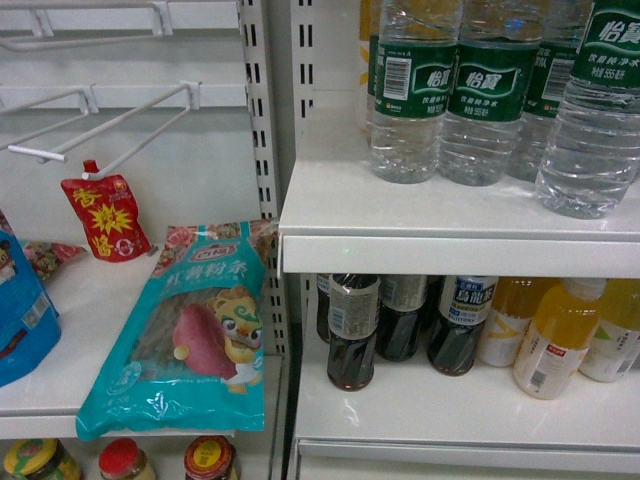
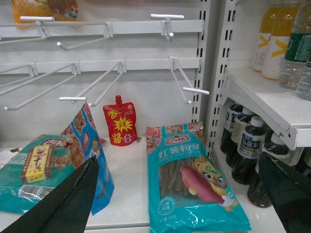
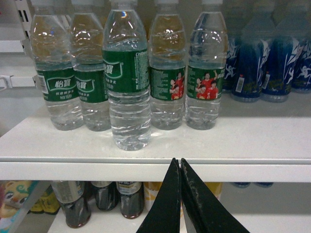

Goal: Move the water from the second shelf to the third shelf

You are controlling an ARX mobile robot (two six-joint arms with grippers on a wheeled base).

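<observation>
You are looking at a shop aisle, probably a small supermarket: white metal shelves [image 1: 450,215] on slotted uprights [image 1: 262,150] are carrying rows of identical water bottles [image 3: 127,77], dark drink bottles [image 1: 352,335] and juice, while empty peg hooks [image 2: 187,82] and packaged snacks [image 1: 190,330] are filling the neighbouring bay.

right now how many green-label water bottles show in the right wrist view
5, all on the upper shelf: one forward, four behind at. More may be hidden.

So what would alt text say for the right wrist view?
Five water bottles with green labels stand on a white shelf, one nearer the edge. Below, the black right pincer is shut, level with the shelf edge. Blue bottles stand at right.
</observation>
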